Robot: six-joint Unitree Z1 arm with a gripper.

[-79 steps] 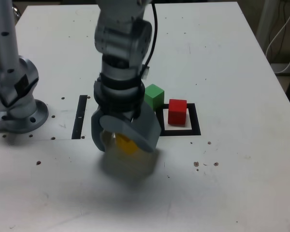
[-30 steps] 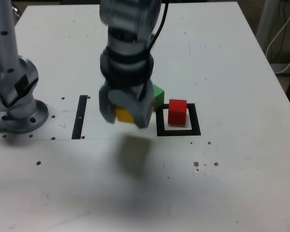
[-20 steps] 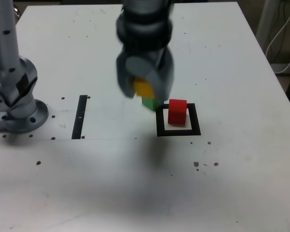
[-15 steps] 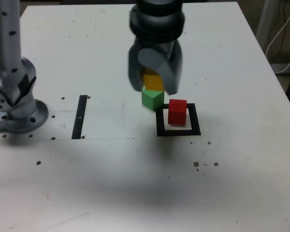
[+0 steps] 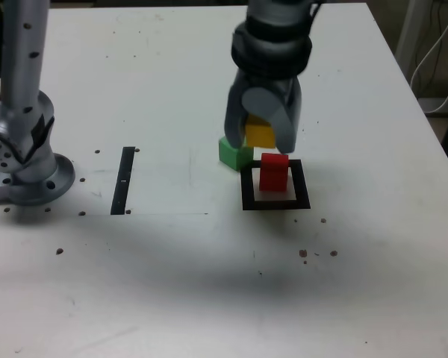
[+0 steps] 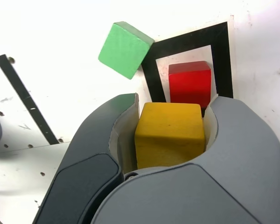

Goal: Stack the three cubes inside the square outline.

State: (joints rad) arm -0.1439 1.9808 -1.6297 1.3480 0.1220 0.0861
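The grey robot gripper (image 5: 260,134) is closed tight on the small yellow block (image 6: 169,133) and holds it up in the air. The small red block (image 5: 274,171) sits inside the black square outline (image 5: 248,194). The small green block (image 5: 234,153) rests just outside its corner.

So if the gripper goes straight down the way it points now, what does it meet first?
Probably the red cube in the square outline. The gripper points down holding the yellow cube, though its exact alignment over the red one is unclear.
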